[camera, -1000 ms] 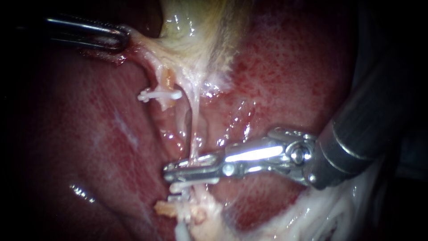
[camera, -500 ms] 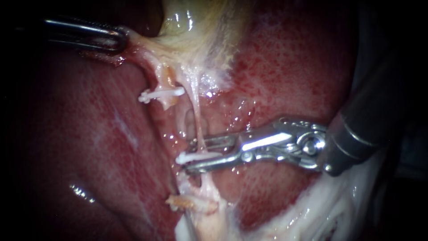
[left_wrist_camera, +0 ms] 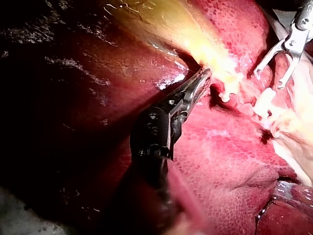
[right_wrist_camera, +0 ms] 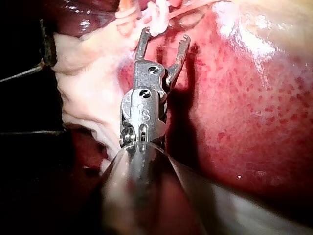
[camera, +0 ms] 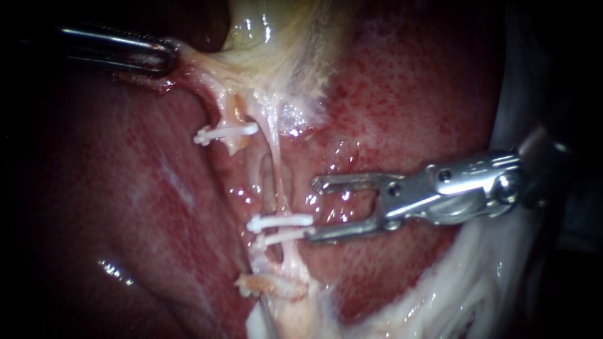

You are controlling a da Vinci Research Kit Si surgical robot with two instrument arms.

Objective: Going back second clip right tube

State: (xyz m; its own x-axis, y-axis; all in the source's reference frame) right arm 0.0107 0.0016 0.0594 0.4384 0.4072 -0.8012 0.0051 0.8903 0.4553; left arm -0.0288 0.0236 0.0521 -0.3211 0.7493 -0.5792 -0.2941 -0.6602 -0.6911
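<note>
The thin pale right tube (camera: 277,172) runs down from the yellowish gallbladder (camera: 276,44) over the red liver (camera: 402,94). Two white clips (camera: 281,221) (camera: 279,237) cross it close together, one just above the other. My right instrument (camera: 314,209) sits just right of them, jaws open and empty, the lower jaw's tip by the lower clip's end. In the right wrist view those jaws (right_wrist_camera: 165,36) gape just short of the clips (right_wrist_camera: 159,19). A third clip (camera: 226,133) sits on the left tube. My left instrument (camera: 166,56) (left_wrist_camera: 203,81) is shut on gallbladder tissue, holding it taut.
White fatty tissue (camera: 452,301) lies below my right instrument's shaft. A yellowish cut stump (camera: 267,285) lies under the two clips. The liver's wet surface (camera: 125,207) fills the left side.
My right instrument's jaws have opened and drawn back to the right off the tube. A white clip they held around it now stays on the tube, above the lower clip.
</note>
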